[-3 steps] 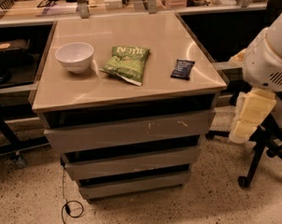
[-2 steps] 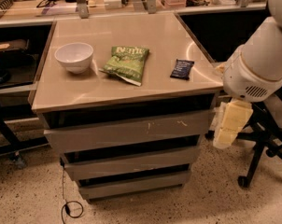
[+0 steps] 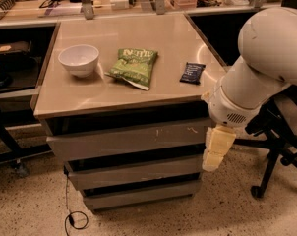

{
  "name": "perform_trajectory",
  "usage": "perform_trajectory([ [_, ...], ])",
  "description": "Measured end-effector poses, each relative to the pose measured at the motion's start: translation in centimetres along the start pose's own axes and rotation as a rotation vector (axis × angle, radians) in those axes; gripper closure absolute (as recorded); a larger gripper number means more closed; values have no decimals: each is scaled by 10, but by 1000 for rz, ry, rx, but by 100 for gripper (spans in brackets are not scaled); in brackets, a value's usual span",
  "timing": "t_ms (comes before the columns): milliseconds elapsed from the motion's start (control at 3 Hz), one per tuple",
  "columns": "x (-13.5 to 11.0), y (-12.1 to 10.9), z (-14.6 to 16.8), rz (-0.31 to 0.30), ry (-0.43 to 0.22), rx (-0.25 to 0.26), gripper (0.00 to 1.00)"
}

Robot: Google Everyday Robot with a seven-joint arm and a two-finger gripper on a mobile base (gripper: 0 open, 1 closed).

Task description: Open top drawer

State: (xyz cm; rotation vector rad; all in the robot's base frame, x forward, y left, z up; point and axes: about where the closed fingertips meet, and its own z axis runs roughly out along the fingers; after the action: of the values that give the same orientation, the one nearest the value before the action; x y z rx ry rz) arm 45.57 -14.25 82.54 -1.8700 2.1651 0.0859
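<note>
**Beside the top drawer's right end, the gripper has closed in; the drawer is not yet opened**

Under the tabletop [image 3: 89, 95], the top drawer [image 3: 124, 140] sits where it sat a second ago. It is the widest grey front of the stack, with pale scratches on its face and a dark gap above its upper edge. Nothing suggests it has come forward, so I judge it fully shut.

What has changed is the gripper [image 3: 217, 149]. A second ago it hung well off to the right, clear of the cabinet and nearer the office chair [image 3: 271, 166]. It has since swung left and dropped, and now hangs pointing down at the drawer's right end, overlapping the corner of the front in this view. Whether it touches the drawer, I cannot tell, but it is open. The white arm [image 3: 261, 68] has followed and now looms over the tabletop's right corner.

The two narrower drawer fronts [image 3: 133, 170] below have not moved. Neither have the white bowl [image 3: 78, 59], the green snack bag [image 3: 133, 67] or the dark packet [image 3: 192, 73] on top.

My reading is that the approach is nearly done and the pull has not begun. With no handle, the next move likely calls for catching an edge of the front, perhaps at the gap above
</note>
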Motion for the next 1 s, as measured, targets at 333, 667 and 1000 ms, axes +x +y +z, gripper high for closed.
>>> perform_trajectory([
  [333, -10, 5, 40, 12, -18, -32, 0],
  [667, -18, -4, 85, 46, -55, -48, 0],
  [1000, -24, -18, 118, 61, -77, -47, 0],
])
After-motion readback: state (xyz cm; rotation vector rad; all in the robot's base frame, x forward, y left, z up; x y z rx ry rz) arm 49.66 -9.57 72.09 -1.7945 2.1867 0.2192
